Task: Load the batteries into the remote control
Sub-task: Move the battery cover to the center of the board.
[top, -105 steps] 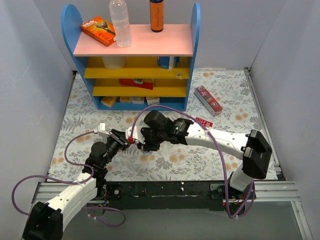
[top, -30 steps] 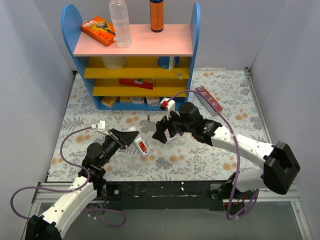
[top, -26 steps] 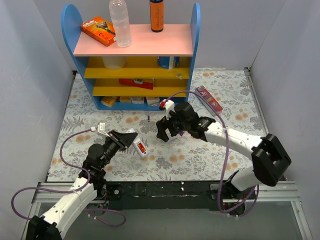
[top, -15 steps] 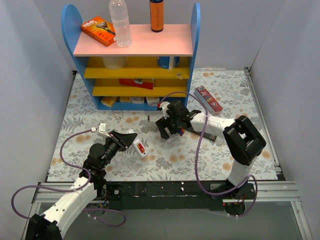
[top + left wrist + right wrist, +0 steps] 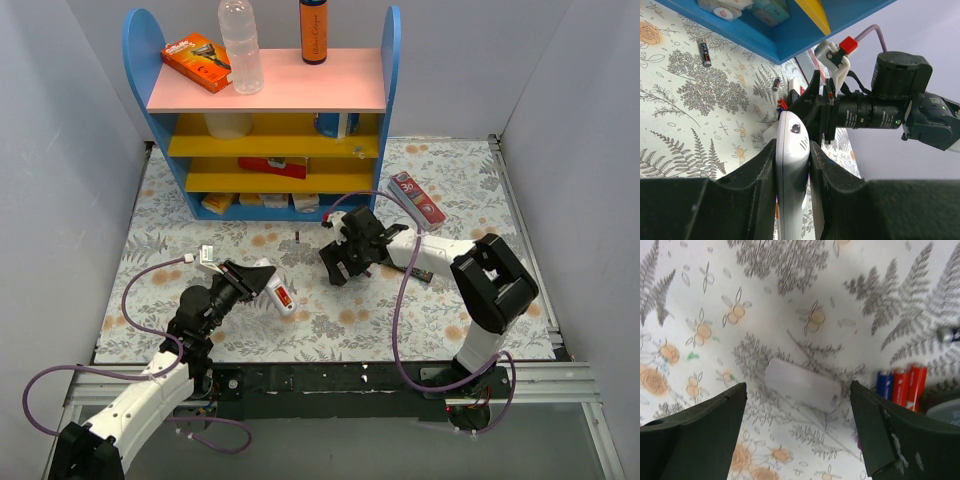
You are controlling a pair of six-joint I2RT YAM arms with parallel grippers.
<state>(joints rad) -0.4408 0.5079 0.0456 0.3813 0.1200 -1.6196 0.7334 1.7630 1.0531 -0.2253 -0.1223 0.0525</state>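
Observation:
My left gripper (image 5: 258,276) is shut on a white remote control (image 5: 277,291), which it holds off the mat with a red-orange patch showing on its upper face. In the left wrist view the remote control (image 5: 792,165) stands edge-on between both fingers. My right gripper (image 5: 340,264) hangs open low over the mat. In the right wrist view the right gripper (image 5: 797,390) straddles a small white cover plate (image 5: 802,383) without touching it. Blue and red-orange batteries (image 5: 901,385) lie side by side just right of that plate. Another battery (image 5: 705,51) lies alone near the shelf.
A blue shelf unit (image 5: 265,110) with yellow boards stands at the back, with a bottle and boxes on it. A long red-and-white box (image 5: 417,200) lies on the mat at the right. A further small cell (image 5: 776,83) rests on the floral mat (image 5: 200,255).
My right arm has folded in closer, and its open gripper has shifted slightly right over the cover plate. The left gripper and the remote control have stayed put.

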